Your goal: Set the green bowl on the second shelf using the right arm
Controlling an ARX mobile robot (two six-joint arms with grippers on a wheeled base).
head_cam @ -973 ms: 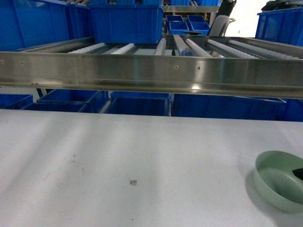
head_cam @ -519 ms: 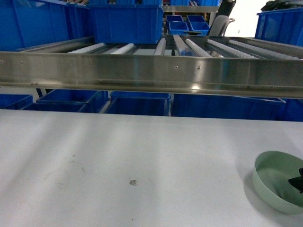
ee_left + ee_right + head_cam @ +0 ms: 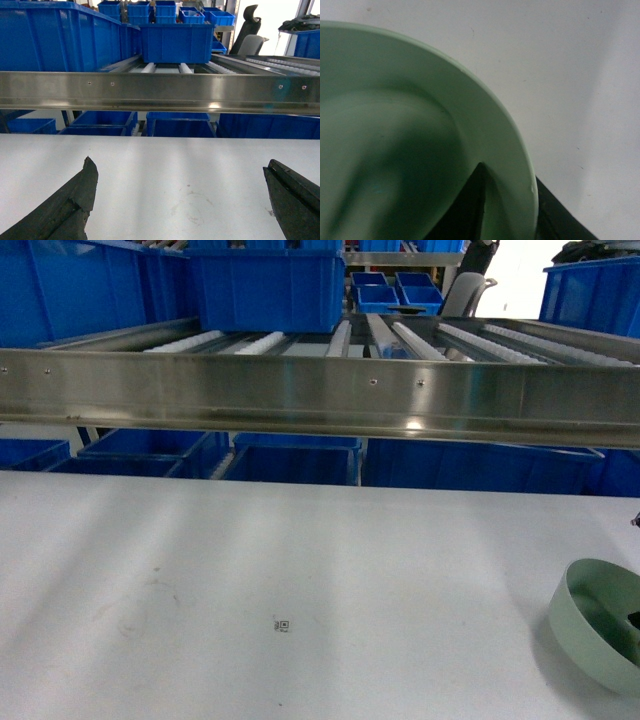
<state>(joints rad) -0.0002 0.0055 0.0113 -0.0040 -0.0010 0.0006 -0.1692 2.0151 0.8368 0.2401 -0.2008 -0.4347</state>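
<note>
White worktop [image 3: 300, 580] fills the foreground; behind it a steel roller shelf [image 3: 320, 395] carries blue bins [image 3: 268, 288], with more bins beneath. Green bowl [image 3: 603, 625]: pale mint, matte, plain, tilted with its rim raised, at about 4 o'clock on the worktop. Right end effector [image 3: 507, 210] clamps the bowl's wall, one finger inside, one outside. Left end effector [image 3: 180, 200] hangs spread wide above bare worktop, grasping nothing.

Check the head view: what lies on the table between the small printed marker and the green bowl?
Nothing: in the head view, bare white table separates the marker from the green bowl.
</note>
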